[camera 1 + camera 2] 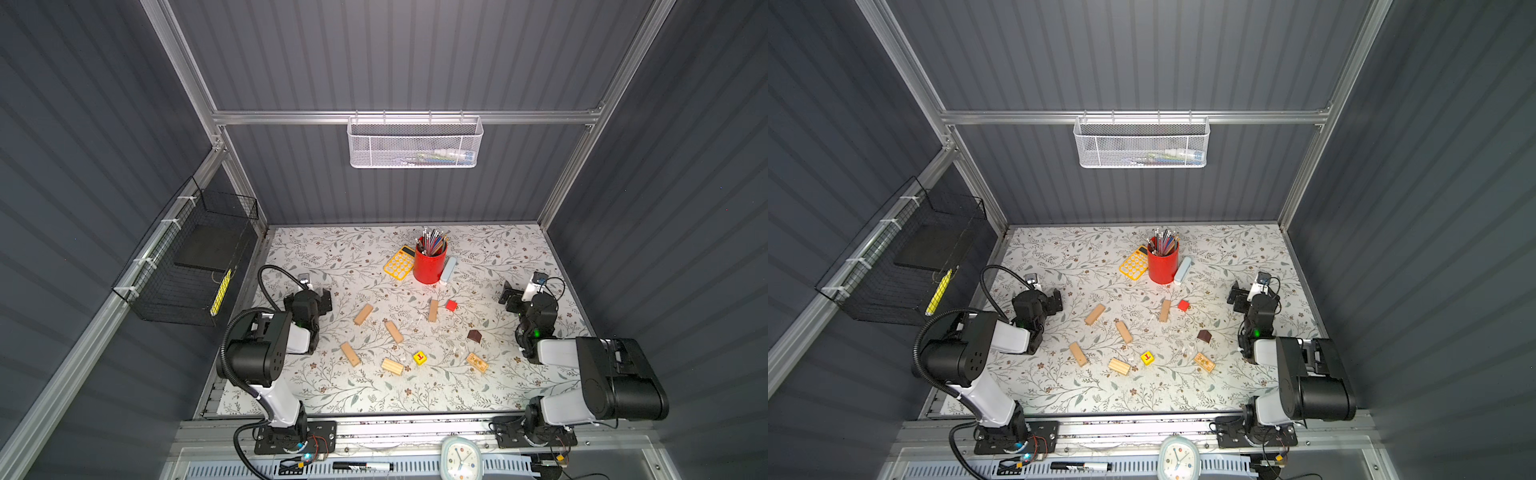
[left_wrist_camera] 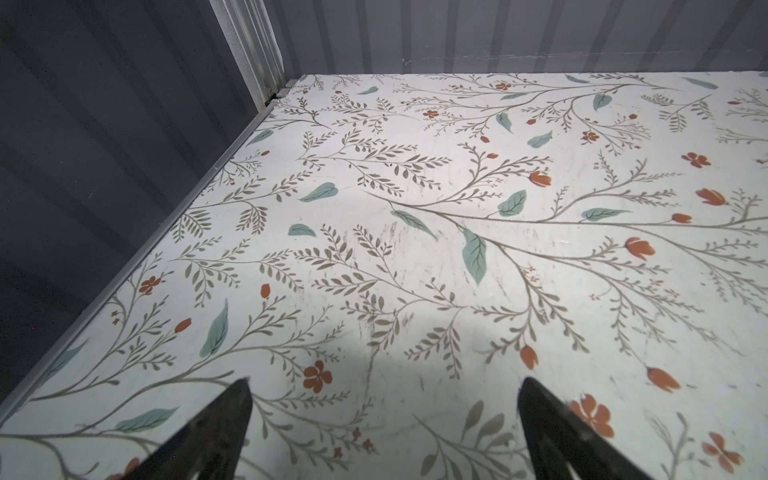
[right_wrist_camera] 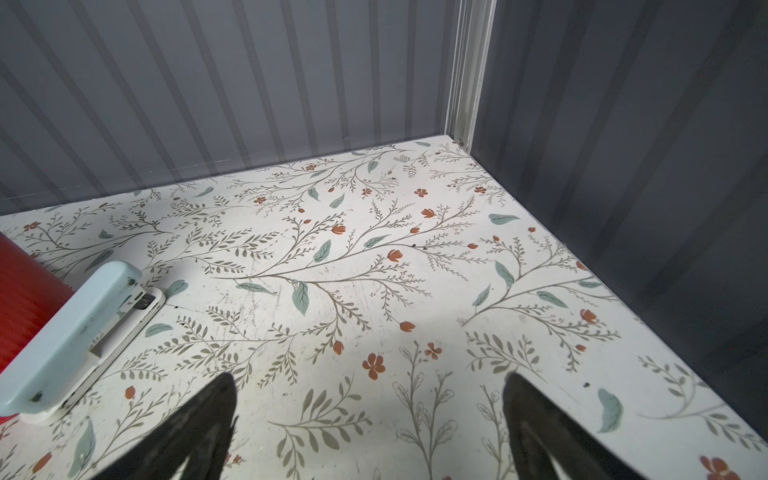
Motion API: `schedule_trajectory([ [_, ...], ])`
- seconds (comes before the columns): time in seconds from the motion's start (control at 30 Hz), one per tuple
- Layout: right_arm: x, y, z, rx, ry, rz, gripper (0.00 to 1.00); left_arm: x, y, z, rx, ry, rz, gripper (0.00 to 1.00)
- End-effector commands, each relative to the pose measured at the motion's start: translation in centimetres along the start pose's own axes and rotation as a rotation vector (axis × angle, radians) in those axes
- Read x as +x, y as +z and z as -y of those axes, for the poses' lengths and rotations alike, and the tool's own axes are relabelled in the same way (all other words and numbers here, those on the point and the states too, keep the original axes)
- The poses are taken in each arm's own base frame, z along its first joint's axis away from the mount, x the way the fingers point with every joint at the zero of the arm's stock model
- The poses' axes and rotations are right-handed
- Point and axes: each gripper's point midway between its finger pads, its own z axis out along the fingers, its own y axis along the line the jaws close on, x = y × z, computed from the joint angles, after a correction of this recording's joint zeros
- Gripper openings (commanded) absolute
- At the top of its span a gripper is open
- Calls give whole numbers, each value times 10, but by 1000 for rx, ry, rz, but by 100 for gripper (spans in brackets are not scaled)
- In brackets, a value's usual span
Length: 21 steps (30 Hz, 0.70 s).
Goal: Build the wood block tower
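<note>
Red letter T, lying sideways, on the top face of the yellow lettered cube (image 1: 419, 357) in both top views, white print on the black marker (image 1: 362, 466) too small to read, clock (image 1: 461, 457) dial marks illegible

My left arm (image 1: 266, 353) and right arm (image 1: 602, 374) sit folded at their own sides, well apart. My left hand (image 2: 385, 384) is spread wide, holding nothing; my right hand (image 3: 369, 378) likewise, fingers parted and empty. Both tilt downward.

Floral table (image 1: 332, 257); scattered wood blocks (image 1: 363, 314), pencil cup (image 1: 429, 268), calculator (image 1: 398, 262)
</note>
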Motion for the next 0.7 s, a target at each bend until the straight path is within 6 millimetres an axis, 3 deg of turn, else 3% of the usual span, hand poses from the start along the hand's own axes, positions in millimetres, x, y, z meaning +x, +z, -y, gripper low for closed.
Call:
schedule_trajectory([
  [0.0, -7, 2, -1, 4, -3, 24, 99, -10, 0, -2, 0, -3, 25, 100],
  [0.2, -8, 2, -1, 3, -3, 26, 99, -23, -9, 1, 29, 6, 30, 100],
  [0.33, -13, -4, -4, -18, -7, 47, 99, -39, -25, -7, 14, -20, 55, 100],
  [0.5, -27, -11, 3, 28, 18, -16, 99, -67, -50, -11, 33, -92, 64, 100],
  [0.67, -62, -32, 9, 63, 152, 5, 99, -98, -71, -5, 102, -182, 83, 100],
])
